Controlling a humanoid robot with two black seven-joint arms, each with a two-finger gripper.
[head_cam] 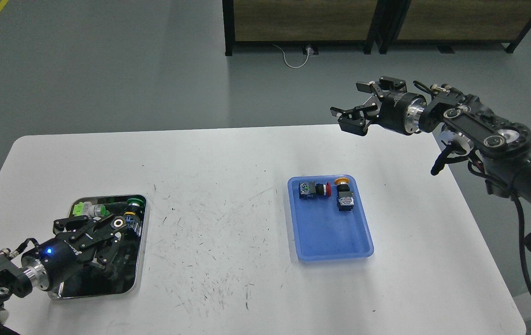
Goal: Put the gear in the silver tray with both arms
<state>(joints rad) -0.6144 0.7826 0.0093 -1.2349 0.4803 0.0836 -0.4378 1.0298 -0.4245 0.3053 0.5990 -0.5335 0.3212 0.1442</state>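
Observation:
The silver tray (141, 260) lies at the table's front left, with its dark mirror bottom showing. My left gripper (111, 243) hangs over the tray's middle with its fingers spread and nothing between them. No gear can be made out; the gripper and wrist cover much of the tray's bottom. My right gripper (353, 105) is open and empty, held high above the table's back right edge, far from the silver tray.
A green-and-white push button (86, 209) and a green-capped switch (133, 207) lie at the silver tray's far end. A blue plastic tray (335, 237) right of centre holds a red button (314, 190) and a yellow-capped switch (343, 195). The white table (228, 186) is scratched.

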